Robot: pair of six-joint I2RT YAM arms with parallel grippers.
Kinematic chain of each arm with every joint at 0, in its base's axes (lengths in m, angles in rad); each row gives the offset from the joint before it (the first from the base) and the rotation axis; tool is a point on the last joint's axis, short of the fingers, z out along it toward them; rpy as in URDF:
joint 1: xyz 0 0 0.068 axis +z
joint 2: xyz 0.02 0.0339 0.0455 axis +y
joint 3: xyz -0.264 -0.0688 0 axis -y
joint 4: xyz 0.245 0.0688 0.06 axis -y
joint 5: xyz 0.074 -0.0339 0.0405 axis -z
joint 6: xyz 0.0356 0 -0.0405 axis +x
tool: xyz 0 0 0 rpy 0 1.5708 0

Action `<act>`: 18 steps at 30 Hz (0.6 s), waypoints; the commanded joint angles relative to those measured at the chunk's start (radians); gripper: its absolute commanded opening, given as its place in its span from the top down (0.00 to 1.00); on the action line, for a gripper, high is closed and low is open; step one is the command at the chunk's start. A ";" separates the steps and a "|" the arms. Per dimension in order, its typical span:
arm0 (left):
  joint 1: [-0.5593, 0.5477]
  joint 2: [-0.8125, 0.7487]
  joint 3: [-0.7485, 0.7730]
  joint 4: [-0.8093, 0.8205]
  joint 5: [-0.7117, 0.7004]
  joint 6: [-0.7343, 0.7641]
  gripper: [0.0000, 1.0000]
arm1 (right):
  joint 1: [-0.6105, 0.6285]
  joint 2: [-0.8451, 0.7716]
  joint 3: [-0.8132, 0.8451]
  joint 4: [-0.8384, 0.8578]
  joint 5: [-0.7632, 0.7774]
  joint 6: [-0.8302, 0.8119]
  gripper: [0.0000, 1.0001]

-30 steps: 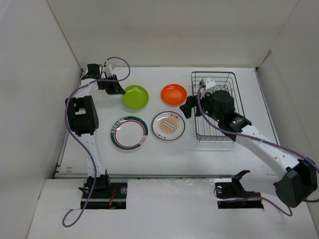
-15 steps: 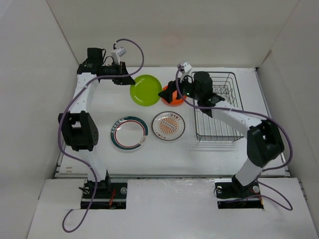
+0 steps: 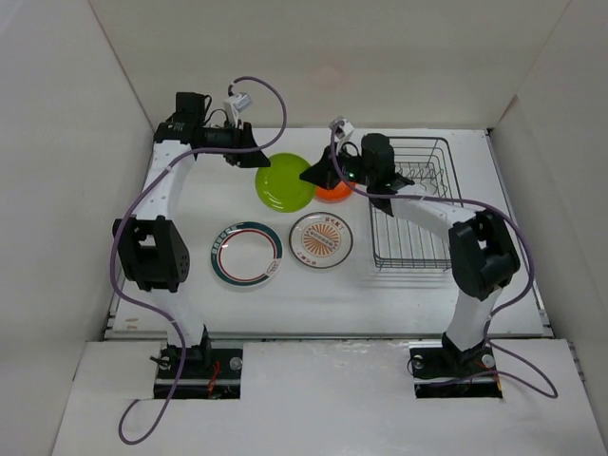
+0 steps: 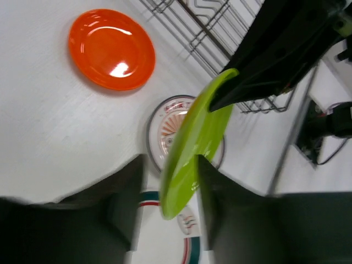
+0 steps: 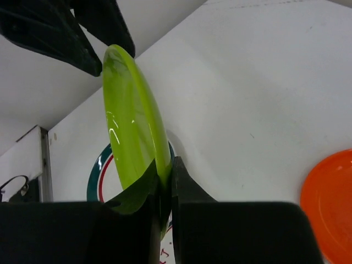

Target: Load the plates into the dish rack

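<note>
The lime green plate (image 3: 283, 180) hangs nearly flat in the air above the table. My right gripper (image 3: 312, 176) is shut on its right rim, and the pinch (image 5: 166, 168) on the green plate (image 5: 132, 126) shows plainly in the right wrist view. My left gripper (image 3: 255, 157) is open, its jaws standing apart on either side of the plate's (image 4: 195, 143) left rim. The orange plate (image 3: 334, 194) lies flat, half hidden under the right gripper. The ringed white plate (image 3: 246, 253) and the orange-patterned plate (image 3: 321, 239) lie flat nearer me. The black wire dish rack (image 3: 418, 204) stands at the right.
White walls close in the table on the left, back and right. The right arm's elbow (image 3: 483, 255) stands near the rack's front right corner. The left arm's cable (image 3: 142, 190) loops along the table's left edge.
The left arm lifted the green plate and carried it right. The right gripper swung over from the rack and shut on the plate's rim. The left jaws have opened.
</note>
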 commanded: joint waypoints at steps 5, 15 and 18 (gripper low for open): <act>-0.063 0.027 0.027 0.156 -0.307 -0.239 0.00 | -0.114 -0.324 -0.081 -0.208 0.292 -0.088 1.00; -0.202 0.300 0.340 0.111 -0.740 -0.336 0.00 | -0.143 -0.478 0.042 -0.796 1.180 -0.127 1.00; -0.213 0.374 0.386 0.096 -0.713 -0.326 0.00 | -0.143 -0.421 0.066 -0.853 1.276 -0.127 1.00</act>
